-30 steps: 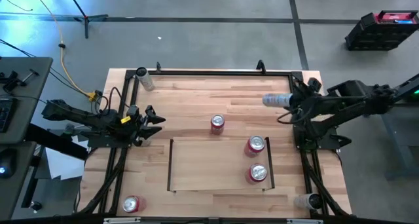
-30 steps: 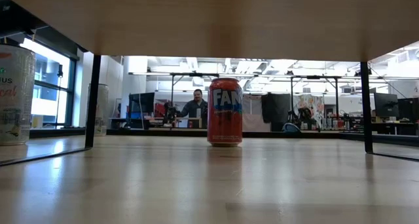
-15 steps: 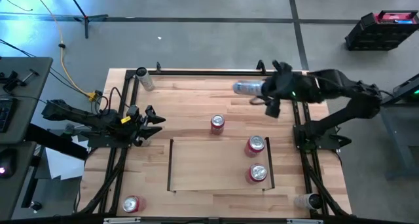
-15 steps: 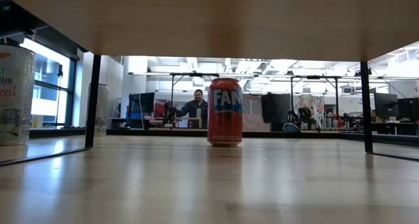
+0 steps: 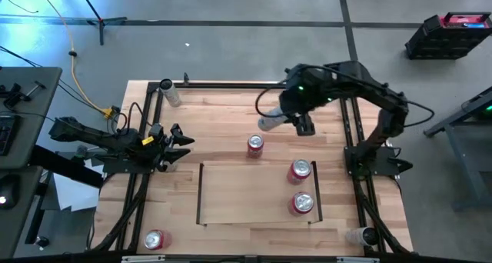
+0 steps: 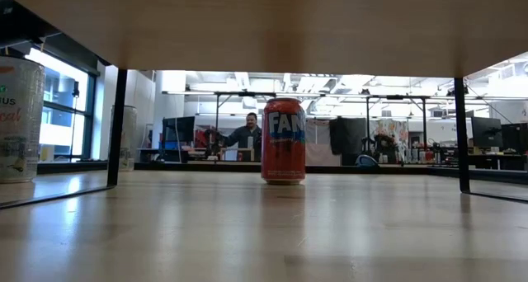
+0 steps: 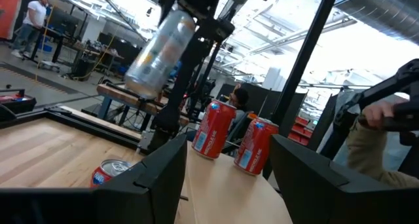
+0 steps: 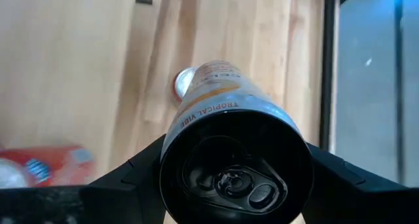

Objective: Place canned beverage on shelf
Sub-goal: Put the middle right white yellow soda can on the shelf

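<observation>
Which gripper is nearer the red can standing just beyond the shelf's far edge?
Right. The right gripper, holding a pale can sideways in the air, hangs just right of the red can. The left gripper waits well to its left.

Yellow cable (image 5: 74, 71) trailing across grey floor (image 5: 231, 48); black case (image 5: 448, 34) far right; seated person (image 6: 247, 135) behind table (image 5: 223, 109).

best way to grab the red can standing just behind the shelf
Take the red can around the middle of its round side wall, coming down from above with the fingers on either side. It stands upright on the table, apart from the shelf edge and the other cans, so its sides are free all round.
</observation>
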`<state>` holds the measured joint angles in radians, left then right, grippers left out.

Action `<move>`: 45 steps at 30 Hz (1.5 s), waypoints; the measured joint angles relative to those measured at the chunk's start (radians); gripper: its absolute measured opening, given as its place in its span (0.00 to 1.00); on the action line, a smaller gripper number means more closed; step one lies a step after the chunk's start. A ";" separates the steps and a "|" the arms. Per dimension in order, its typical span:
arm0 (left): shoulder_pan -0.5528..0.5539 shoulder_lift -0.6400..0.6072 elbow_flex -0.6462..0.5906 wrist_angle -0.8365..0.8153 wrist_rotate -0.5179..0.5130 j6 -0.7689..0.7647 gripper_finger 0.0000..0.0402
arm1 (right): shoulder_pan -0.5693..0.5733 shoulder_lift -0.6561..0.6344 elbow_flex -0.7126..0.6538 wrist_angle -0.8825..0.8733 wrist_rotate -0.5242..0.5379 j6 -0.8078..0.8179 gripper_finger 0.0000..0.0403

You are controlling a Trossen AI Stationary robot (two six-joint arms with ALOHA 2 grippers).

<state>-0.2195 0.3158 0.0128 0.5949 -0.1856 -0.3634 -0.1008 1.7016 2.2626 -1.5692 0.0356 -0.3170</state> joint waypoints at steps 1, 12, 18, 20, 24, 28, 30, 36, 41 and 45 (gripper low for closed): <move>0.000 0.000 0.000 0.000 0.000 0.000 0.52 | 0.000 0.018 0.024 0.003 -0.004 -0.032 0.60; 0.000 0.000 0.000 0.000 0.000 0.000 0.52 | 0.011 0.059 0.066 -0.002 -0.285 -0.299 0.60; 0.001 0.000 0.000 0.008 -0.017 0.010 0.52 | 0.081 0.058 0.066 -0.001 -0.346 -0.407 0.60; 0.001 0.000 0.000 0.009 -0.053 0.022 0.52 | 0.114 0.058 0.066 -0.001 -0.363 -0.425 0.60; 0.002 0.002 0.000 0.044 -0.057 0.064 0.52 | 0.181 0.058 0.066 -0.002 -0.356 -0.452 0.60; 0.001 0.037 0.000 0.226 0.115 0.145 0.52 | 0.226 0.058 0.066 -0.002 -0.326 -0.462 0.60; 0.001 0.073 0.001 0.347 0.191 0.180 0.52 | 0.234 0.058 0.065 -0.002 -0.324 -0.449 0.60; 0.000 0.261 0.143 0.384 0.207 0.201 0.52 | 0.236 0.061 0.065 0.009 -0.323 -0.400 0.60; 0.000 0.503 0.415 0.220 0.330 0.284 0.52 | 0.232 0.081 0.064 0.052 -0.315 -0.351 0.60; 0.000 0.640 0.593 0.003 0.301 0.273 0.52 | 0.233 0.094 0.064 0.044 -0.261 -0.276 0.60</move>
<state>-0.2192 0.9555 0.6061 0.5980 0.1158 -0.0900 0.1324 1.7958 2.3268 -1.5248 -0.2250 -0.5929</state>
